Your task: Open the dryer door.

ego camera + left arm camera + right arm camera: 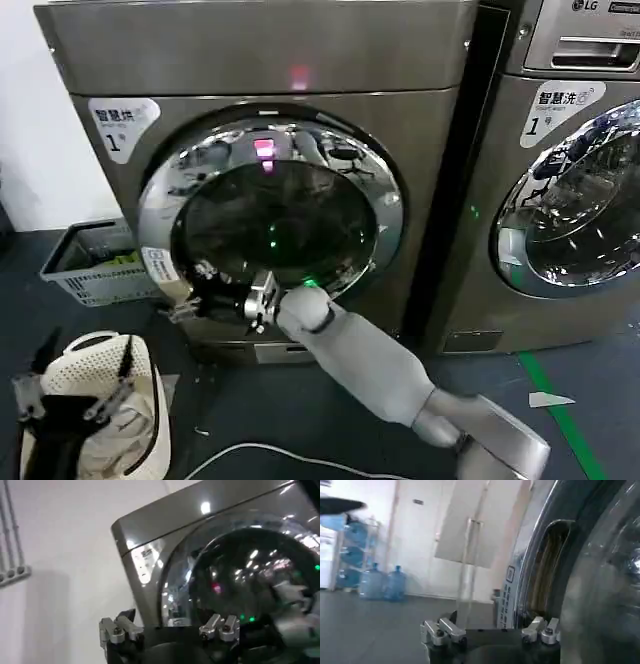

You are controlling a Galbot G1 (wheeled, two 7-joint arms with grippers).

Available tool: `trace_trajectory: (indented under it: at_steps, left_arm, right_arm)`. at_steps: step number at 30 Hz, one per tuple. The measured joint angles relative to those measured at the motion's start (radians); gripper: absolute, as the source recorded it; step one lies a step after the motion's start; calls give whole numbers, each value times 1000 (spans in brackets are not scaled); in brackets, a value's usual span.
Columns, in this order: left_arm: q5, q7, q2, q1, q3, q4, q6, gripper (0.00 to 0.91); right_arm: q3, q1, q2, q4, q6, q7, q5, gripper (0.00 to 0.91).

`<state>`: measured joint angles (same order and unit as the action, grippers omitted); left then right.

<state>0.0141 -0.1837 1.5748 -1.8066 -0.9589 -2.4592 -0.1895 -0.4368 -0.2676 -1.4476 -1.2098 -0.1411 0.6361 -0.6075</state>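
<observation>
My right claw [200, 290] sits spread at the dryer door [270, 205]'s lower-left chrome rim — door looks barely cracked, the swing remains; left claw [40, 400] idles spread, near left.

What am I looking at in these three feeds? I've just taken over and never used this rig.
The head view looks down from the robot's head at a bronze-grey dryer with a large round chrome-ringed dark glass door. The robot's grey right arm reaches across to that door's lower left edge; its right tool sits at the rim there. The right wrist view rides on that arm and shows the chrome rim close up. The left tool waits low at the left, above a white mesh laundry basket on the dark floor. A grey slatted plastic crate stands beside the dryer. Nothing is held.
</observation>
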Motion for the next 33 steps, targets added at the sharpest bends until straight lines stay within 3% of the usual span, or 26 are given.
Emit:
trace_trajectory:
  at_steps: [10, 18, 26, 33]
  left_arm:
    - [-87, -15, -37, 48, -106, 27, 59, 907]
    - [-133, -36, -71, 82, -132, 54, 75, 907]
    - [-203, -56, -143, 130, -133, 101, 93, 907]
    - [-213, -63, -216, 174, -89, 151, 94, 907]
  right_arm:
    - [21, -26, 112, -87, -44, 272, -93, 907]
    - [56, -59, 240, -207, -25, 510, -163, 907]
    - [119, -128, 400, -374, -37, 622, -173, 907]
    - [317, -302, 558, -515, -52, 622, -176, 907]
